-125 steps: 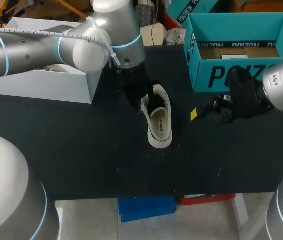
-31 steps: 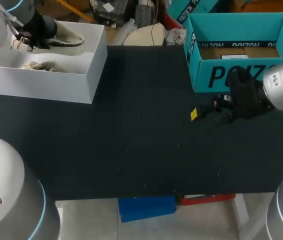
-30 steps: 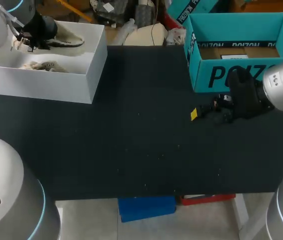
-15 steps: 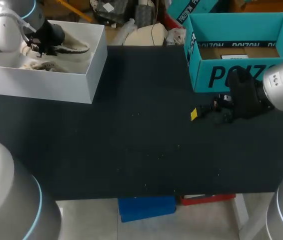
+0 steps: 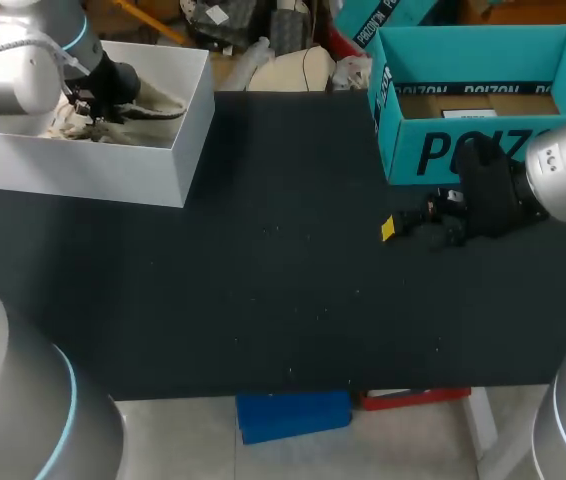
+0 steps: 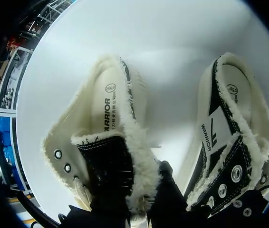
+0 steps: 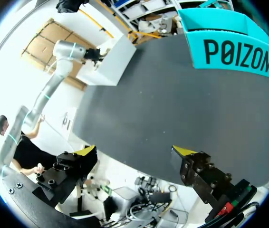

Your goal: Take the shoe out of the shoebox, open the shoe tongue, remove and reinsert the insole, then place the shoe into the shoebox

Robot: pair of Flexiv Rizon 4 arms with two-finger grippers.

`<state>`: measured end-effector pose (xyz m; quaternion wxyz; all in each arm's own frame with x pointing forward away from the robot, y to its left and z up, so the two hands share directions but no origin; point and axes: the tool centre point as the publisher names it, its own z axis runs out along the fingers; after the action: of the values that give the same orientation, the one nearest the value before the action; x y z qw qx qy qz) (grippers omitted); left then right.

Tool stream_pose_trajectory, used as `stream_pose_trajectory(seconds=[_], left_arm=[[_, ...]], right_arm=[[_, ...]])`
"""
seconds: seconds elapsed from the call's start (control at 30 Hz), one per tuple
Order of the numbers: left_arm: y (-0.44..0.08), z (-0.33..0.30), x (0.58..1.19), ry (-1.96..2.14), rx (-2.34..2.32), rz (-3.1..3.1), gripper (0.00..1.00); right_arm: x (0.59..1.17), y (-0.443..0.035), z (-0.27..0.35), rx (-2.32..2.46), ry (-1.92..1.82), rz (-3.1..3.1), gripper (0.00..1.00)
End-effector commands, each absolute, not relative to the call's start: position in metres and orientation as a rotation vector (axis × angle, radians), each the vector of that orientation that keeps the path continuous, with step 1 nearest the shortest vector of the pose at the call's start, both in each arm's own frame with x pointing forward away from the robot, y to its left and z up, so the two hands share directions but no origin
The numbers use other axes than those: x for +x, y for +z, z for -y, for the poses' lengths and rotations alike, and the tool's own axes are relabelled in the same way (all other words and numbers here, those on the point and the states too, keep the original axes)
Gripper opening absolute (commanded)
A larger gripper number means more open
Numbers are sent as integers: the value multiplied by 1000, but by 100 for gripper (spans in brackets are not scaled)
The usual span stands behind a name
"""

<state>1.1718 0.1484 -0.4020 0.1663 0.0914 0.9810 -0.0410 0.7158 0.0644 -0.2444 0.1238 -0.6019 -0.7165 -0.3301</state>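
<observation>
A cream fleece-lined shoe [image 5: 155, 104] hangs low inside the white shoebox [image 5: 113, 170] at the table's far left. My left gripper [image 5: 98, 92] is shut on it. In the left wrist view the dark fingers [image 6: 170, 202] pinch the fleecy tongue of this shoe [image 6: 108, 118], with the insole showing inside. A second matching shoe [image 6: 229, 133] lies beside it on the box floor and shows in the head view [image 5: 68, 124]. My right gripper [image 5: 410, 226] stands open over the black table [image 5: 283, 260] near the right. Nothing is between its yellow tips [image 7: 184, 151].
A teal open box [image 5: 473, 90] stands at the back right, just behind my right gripper, and shows in the right wrist view [image 7: 234, 47]. The white shoebox [image 7: 113, 59] and my left arm appear far across the table there.
My left gripper has carried the shoe far leftward, from the middle of the table into the white box. The right arm has not moved.
</observation>
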Motion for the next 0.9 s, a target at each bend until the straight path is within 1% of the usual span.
stream_pose_trajectory(seconds=[0.03, 0.2, 0.4, 0.7, 0.83, 0.9], left_arm=[[-398, -145, 1173, -114, 266, -2781, 100], [-377, -142, 1168, -111, 280, -2746, 100], [-333, -135, 1150, -105, 267, -2733, 100], [-254, -127, 1105, -9, 290, -2738, 100], [-227, -119, 1076, 1, 283, -2775, 100], [-217, -113, 1062, -56, 241, -2810, 100]], right_arm=[[716, -244, -65, -1756, -960, 2090, 100], [716, -244, -65, -1756, -960, 2090, 100], [716, -244, -65, -1756, -960, 2090, 100], [716, -244, -65, -1756, -960, 2090, 100], [716, -244, -65, -1756, -960, 2090, 100], [716, -244, -65, -1756, -960, 2090, 100]])
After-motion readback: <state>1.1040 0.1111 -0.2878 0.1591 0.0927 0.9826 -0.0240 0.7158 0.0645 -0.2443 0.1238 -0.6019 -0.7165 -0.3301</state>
